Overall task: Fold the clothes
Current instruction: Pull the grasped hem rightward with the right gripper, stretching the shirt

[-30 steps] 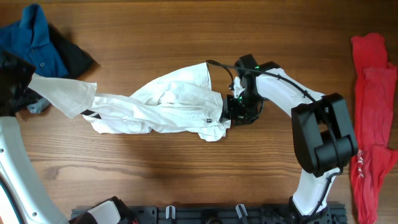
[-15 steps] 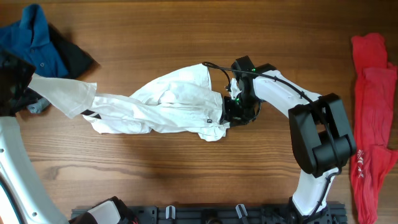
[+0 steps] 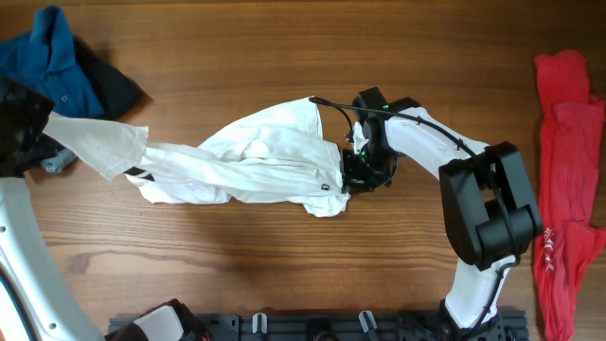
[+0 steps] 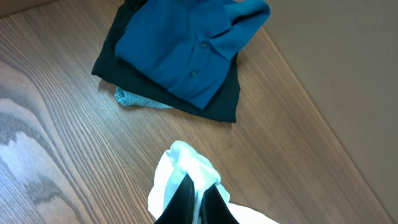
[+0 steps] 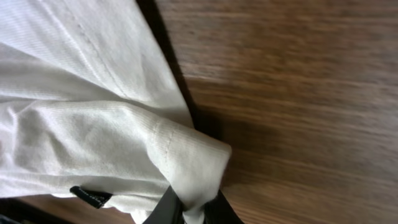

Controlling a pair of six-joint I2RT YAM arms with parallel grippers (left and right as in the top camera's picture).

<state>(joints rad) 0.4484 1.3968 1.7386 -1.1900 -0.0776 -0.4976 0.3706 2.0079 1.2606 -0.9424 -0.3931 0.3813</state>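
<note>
White T-shirt [image 3: 256, 161] clamped in left hand [image 4: 196, 198] and right hand [image 5: 194, 210]; blue polo [image 3: 47, 62], red shirts [image 3: 568, 170] well aside.

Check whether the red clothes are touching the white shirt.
No: the red clothes lie at the far right, well apart from the white shirt in the middle.

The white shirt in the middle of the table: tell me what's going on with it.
Both arms hold the white shirt. The left arm has its jaws shut on one end, lifted near the blue shirt. The right arm has its jaws pinching the opposite edge low over the table. The shirt lies bunched and stretched between them, not yet folded. Red clothes wait at the right edge.
</note>
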